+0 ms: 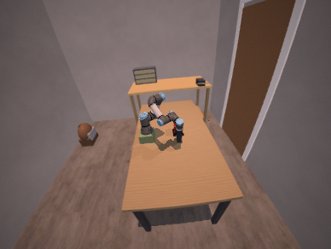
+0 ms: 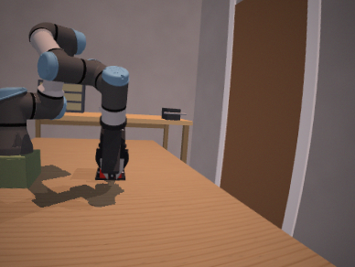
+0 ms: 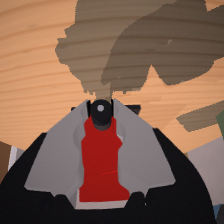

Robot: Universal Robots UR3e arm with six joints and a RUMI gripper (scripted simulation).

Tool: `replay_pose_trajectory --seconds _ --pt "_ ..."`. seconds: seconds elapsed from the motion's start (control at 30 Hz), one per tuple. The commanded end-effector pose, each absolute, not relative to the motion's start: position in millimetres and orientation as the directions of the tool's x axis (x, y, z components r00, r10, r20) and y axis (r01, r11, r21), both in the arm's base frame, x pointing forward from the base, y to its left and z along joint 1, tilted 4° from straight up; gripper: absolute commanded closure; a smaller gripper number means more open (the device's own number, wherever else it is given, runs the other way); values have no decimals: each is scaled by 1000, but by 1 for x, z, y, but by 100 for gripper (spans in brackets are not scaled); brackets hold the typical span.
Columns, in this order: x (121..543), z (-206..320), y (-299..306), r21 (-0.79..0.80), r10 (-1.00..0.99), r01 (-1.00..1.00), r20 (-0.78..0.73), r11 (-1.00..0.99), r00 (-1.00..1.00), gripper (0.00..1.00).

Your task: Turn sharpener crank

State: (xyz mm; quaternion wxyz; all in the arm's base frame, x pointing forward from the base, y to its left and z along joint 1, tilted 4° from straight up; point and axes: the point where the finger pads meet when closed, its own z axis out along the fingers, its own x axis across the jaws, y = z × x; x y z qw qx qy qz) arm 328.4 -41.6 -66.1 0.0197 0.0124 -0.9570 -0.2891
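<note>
The red sharpener stands on the wooden table, mostly hidden behind my gripper (image 2: 111,162) in the exterior view; only its red lower edge and black base show. In the top view it is a small red patch (image 1: 174,129) beside the gripper (image 1: 179,136). In the wrist view my two grey fingers are shut on the black knob of the crank (image 3: 101,109), with the red crank arm and sharpener (image 3: 101,162) running down between the fingers. The gripper points straight down, low over the table.
The arm's green base block (image 2: 16,168) sits at the table's left. A second, higher table (image 1: 169,85) behind holds a slatted rack (image 1: 145,75) and a small black box (image 2: 172,113). A brown door (image 2: 265,105) is on the right wall.
</note>
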Motion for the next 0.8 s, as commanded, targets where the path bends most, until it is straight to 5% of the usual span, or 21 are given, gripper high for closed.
replay_pose_trajectory --seconds 0.0,0.77 --pt "321 -66 -43 550 -39 -17 28 835 -999 91" --pt "300 -59 -44 552 -39 -16 29 834 -999 91"
